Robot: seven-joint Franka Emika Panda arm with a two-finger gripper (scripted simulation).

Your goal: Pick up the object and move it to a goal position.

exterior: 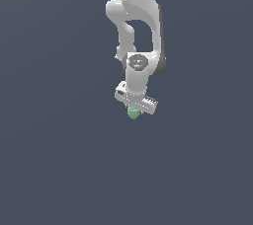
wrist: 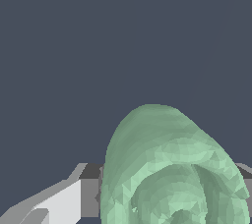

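Tool [exterior: 135, 109]: white, two-fingered, mounted at the end of a white jointed arm [exterior: 138, 17] that hangs down from the top of the exterior view, its crossbar tilted so the end toward the exterior view's right sits lower. Closed on the object [exterior: 133, 113], which sits between the fingers and pokes out just below them. Object: small, pale green, rounded, far narrower than the tool's body. In the wrist view it looms large [wrist: 172, 174], a ridged green dome with curved, layered folds, one grey-and-white finger [wrist: 69, 201] pressed against its side and a sliver of grey showing at its other side. Background: flat dark blue-grey in both views; no surface edge can be made out.
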